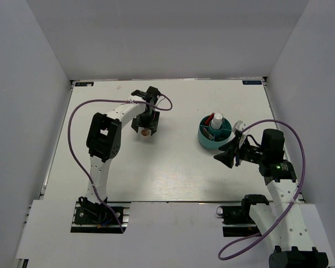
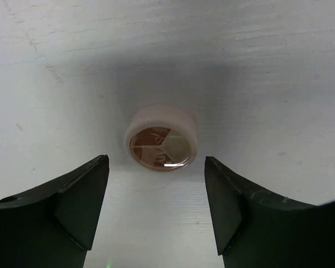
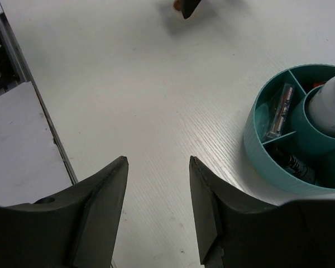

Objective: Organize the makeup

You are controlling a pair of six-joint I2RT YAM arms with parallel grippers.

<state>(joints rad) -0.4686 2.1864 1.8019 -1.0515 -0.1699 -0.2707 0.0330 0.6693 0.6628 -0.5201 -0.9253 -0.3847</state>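
Observation:
A round beige compact [image 2: 162, 138] with a clear lid over brown shades lies flat on the white table. My left gripper [image 2: 156, 162] hangs open just above it, the compact a little beyond the fingertips and untouched. From above, the left gripper [image 1: 143, 132] points down at the compact [image 1: 146, 133] left of centre. The teal divided tub [image 1: 215, 133] holds a white bottle [image 3: 332, 103], a slim clear-and-red tube [image 3: 279, 111] and a dark tube [image 3: 297, 166]. My right gripper [image 3: 158, 161] is open and empty over bare table beside the tub [image 3: 268, 148], at its near-right side [image 1: 225, 156].
White walls enclose the table on three sides. The table's metal edge rail [image 3: 11, 56] and a lower white shelf [image 3: 22, 145] show at the left of the right wrist view. Purple cables loop off both arms.

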